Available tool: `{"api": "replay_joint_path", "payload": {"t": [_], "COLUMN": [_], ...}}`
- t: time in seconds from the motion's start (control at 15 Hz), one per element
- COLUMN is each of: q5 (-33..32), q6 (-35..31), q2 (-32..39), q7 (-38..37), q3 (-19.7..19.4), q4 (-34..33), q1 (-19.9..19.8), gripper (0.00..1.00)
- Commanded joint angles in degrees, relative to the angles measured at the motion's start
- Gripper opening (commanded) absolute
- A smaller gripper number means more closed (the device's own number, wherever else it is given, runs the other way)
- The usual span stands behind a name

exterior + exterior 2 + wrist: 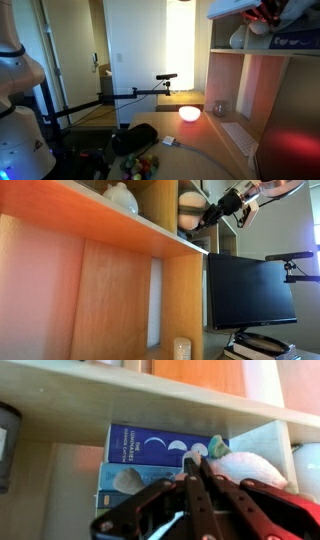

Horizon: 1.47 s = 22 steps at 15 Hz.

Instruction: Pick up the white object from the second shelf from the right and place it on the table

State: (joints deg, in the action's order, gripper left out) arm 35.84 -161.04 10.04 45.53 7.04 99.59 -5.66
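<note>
The robot's black hand [197, 468], fingers nearly closed, grips a white plush toy on the upper wooden shelf, beside blue boxed books [165, 445] and high above one edge of the pale wood desk [210, 128]. The fingers likely must stay closed for now.

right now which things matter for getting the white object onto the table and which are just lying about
For the job: white rounded object on the shelf; gripper; pale light-wood table.
Just lying about: blue books; glowing round lamp; black flat monitor; pale keyboard.
</note>
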Motion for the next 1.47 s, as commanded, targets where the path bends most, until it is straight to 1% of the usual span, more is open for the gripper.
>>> {"api": "replay_joint_path", "payload": {"t": [0.0,0.2,0.47,1.2,1.4], "q5": [5.17,9.18,12.75,15.35,19.49], "q6": [-1.13,-1.13,-1.10,-2.00,-3.35], "q2": [-7.81,-12.06,-15.62,-20.23,-22.72], "q7": [4.70,8.36,11.82,14.97,19.40], "q3": [0.98,0.52,-0.16,-0.69,-1.00], "q4": [8.64,12.76,16.05,22.31,24.80], "q1": [-0.80,-0.50,-0.14,0.29,1.07], "gripper": [0.02,0.02,0.02,0.02,0.02]}}
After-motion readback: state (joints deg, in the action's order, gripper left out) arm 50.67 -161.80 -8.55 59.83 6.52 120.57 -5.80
